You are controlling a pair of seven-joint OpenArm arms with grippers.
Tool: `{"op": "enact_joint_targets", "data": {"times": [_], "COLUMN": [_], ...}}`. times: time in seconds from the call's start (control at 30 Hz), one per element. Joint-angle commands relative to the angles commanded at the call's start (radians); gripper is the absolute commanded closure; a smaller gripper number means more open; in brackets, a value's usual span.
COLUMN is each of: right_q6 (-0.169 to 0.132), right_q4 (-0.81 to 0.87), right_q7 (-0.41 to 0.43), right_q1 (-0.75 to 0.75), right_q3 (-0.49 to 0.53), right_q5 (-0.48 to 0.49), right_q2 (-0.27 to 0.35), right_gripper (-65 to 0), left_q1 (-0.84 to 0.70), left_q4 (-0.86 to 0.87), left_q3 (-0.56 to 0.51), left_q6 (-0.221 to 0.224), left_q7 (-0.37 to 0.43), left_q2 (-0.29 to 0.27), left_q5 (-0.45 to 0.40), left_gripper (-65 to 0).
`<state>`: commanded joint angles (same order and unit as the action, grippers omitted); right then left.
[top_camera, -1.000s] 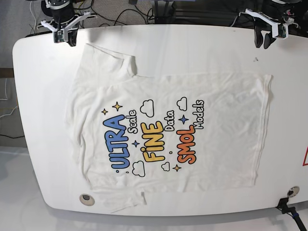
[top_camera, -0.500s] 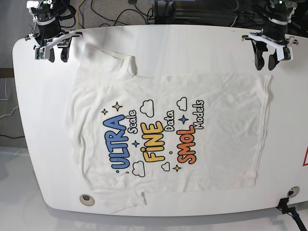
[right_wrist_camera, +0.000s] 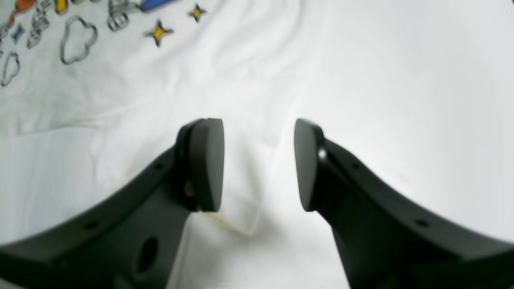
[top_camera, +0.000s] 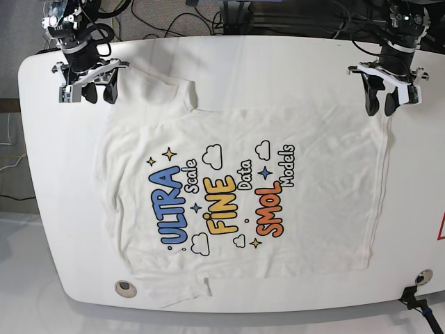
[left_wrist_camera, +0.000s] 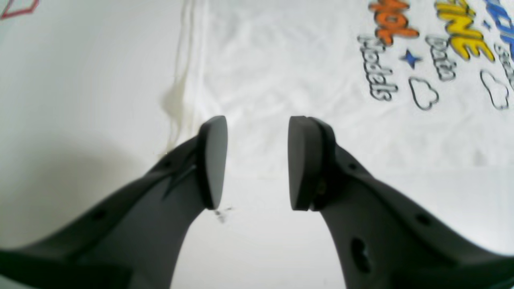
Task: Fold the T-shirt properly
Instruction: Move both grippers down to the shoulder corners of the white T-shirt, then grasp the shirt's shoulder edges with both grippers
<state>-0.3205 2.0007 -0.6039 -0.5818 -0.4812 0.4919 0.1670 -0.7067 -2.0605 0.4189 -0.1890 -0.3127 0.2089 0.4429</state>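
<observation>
The white T-shirt (top_camera: 229, 195) lies spread flat on the white table (top_camera: 278, 62), print side up, showing "ULTRA", "FINE" and "SMOL". My left gripper (top_camera: 380, 106) is open and empty over the shirt's far right hem corner. In the left wrist view the gripper (left_wrist_camera: 257, 160) straddles the shirt's edge (left_wrist_camera: 301, 60), with the hem to the left. My right gripper (top_camera: 99, 94) is open and empty at the far left sleeve. In the right wrist view the gripper (right_wrist_camera: 257, 164) hangs above the sleeve's tip, which is part of the shirt (right_wrist_camera: 180, 80).
A round fitting (top_camera: 124, 287) sits in the table near the front left edge. A black clamp (top_camera: 416, 298) is at the front right corner. Cables (top_camera: 167, 17) run behind the table's far edge. A red mark (top_camera: 441, 226) shows at the right edge.
Both grippers have come forward from the table's far edge onto the shirt's far corners. The right gripper also shifted toward the sleeve. The shirt has not moved.
</observation>
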Motion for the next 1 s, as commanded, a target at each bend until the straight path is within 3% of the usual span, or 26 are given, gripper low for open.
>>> {"op": "enact_joint_targets", "data": {"times": [0.37,0.63,0.83,1.0], "right_q6": [-0.012,-0.021,-0.055,-0.059], "right_q4": [-0.153,-0.203,-0.228,-0.234], "right_q7": [0.004,0.000,-0.018,-0.024], "right_q1": [0.063,0.065,0.091,0.097], "right_q3": [-0.020,-0.019,-0.015,-0.014], "right_q5": [0.002,0.007,0.003,0.003], "right_q2": [0.013,0.018,-0.008,-0.027], "right_gripper": [-27.8,-28.0,-28.0,-27.9], "left_q1": [0.027,0.063,0.059,0.057], "left_q4": [-0.007,-0.005,0.000,0.000], "left_q3": [0.008,0.118,0.102,0.105], "left_q6": [-0.002,-0.005,-0.003,0.000], "left_q7": [-0.025,-0.060,-0.044,-0.045], "left_q2": [0.004,0.000,0.001,0.000], "left_q5": [0.007,0.064,0.044,0.045], "left_gripper": [-23.2,-24.1,-23.4,-23.4]}}
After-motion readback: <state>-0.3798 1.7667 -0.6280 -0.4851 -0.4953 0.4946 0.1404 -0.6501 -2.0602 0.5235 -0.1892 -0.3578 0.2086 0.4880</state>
